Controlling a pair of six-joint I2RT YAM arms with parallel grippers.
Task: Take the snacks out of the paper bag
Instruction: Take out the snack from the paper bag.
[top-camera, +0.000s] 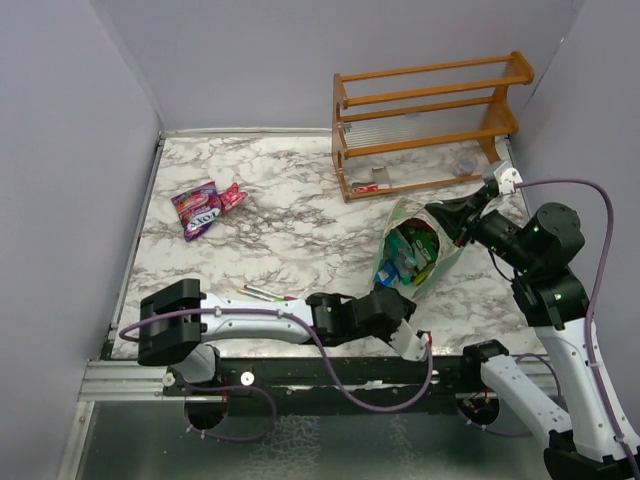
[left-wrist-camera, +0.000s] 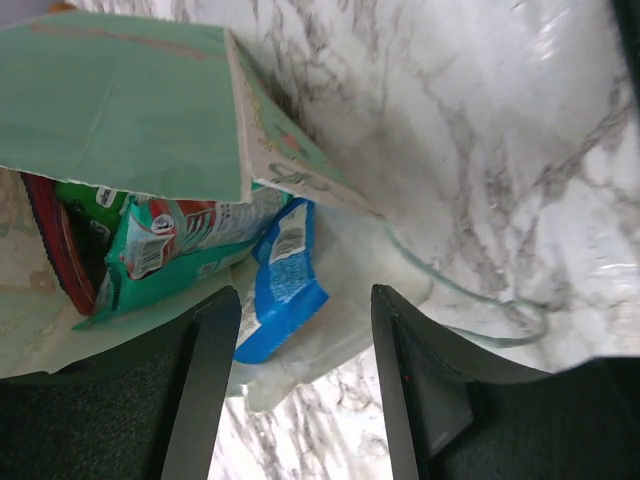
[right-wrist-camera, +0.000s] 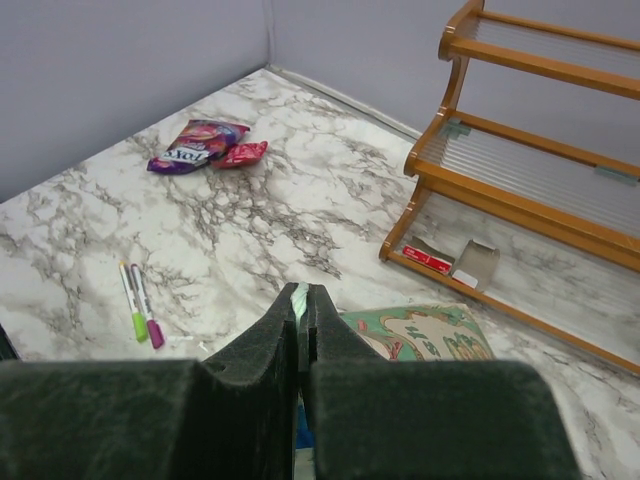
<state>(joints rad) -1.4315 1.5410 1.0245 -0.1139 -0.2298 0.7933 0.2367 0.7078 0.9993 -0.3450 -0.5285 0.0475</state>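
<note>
Nearest to us in the wrist views are the pincer fingers themselves. Right pincer (right-wrist-camera: 303, 305): pads pressed together, with a thin pale green edge of the paper bag (right-wrist-camera: 420, 335) nipped between them. Left pincer (left-wrist-camera: 305, 300): fingers apart at a middling gap, set at the bag's mouth with the corner of a blue packet (left-wrist-camera: 285, 285) between them. We cannot tell whether either finger touches it.

Marbled surface (top-camera: 290, 215) carries everything. Orange wooden rack (top-camera: 430, 115) stands at the far right. The right wrist view shows its ribbed shelves clearly, with a small red-and-white flat item (right-wrist-camera: 428, 259) on the lowest level.

Bag lies on its side on the right half of the surface, just in front of the rack, mouth toward the arm bases. From above we see only a jumble of blue, red, green, teal and yellow-green packets inside. The left wrist view sorts them better: a teal packet (left-wrist-camera: 165, 255) and a dark red one (left-wrist-camera: 55, 250) beside it, both inside the mouth, and the blue packet poking out past the bag's edge. A thin cord handle (left-wrist-camera: 500, 315) loops on the marble beside the mouth; we find it in that view alone.

Outside the bag, well apart at far left, a purple packet (top-camera: 195, 208) and a pink packet (top-camera: 233, 196) lie side by side. Two marker pens (right-wrist-camera: 131, 300), green and purple, lie together near the left arm (top-camera: 250, 325).
</note>
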